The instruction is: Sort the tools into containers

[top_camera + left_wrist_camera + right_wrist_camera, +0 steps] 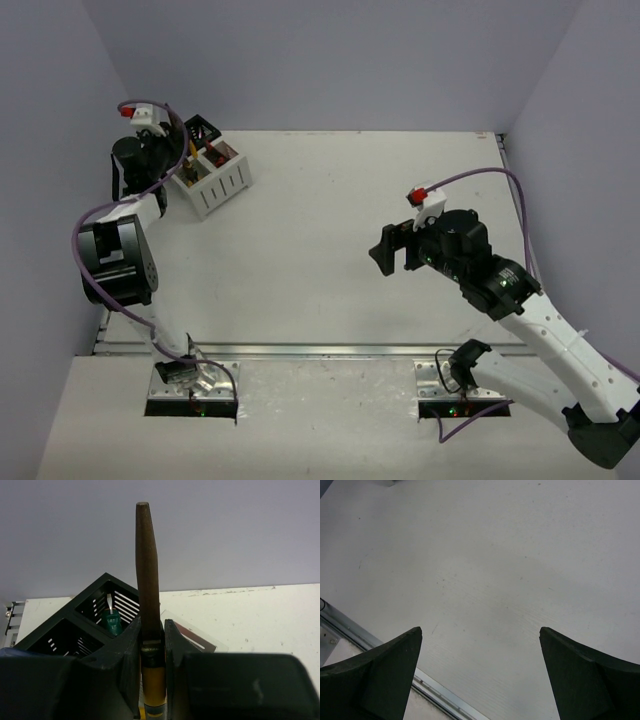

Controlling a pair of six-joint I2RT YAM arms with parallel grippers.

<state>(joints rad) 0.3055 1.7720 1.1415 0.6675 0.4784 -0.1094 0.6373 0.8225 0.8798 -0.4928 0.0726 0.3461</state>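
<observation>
1. My left gripper (151, 636) is clenched on a yellow-handled tool (146, 565). The grip sits where the dark metal meets the handle, and the metal stands upright above the grip.
2. It is probably a file, though from this angle I cannot be sure.
3. I hold it close by the black bin (87, 596) near the far left of the table (250, 615). A green-handled screwdriver (113, 622) stands in one compartment.
4. I judge the tool to be stiff and fairly heavy. Bare steel could slip, so gripping by the handle's collar suits it.
5. My right gripper (480, 630) is spread wide over the bare table and holds nothing.

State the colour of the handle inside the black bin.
The handle is green; left wrist view.
</observation>
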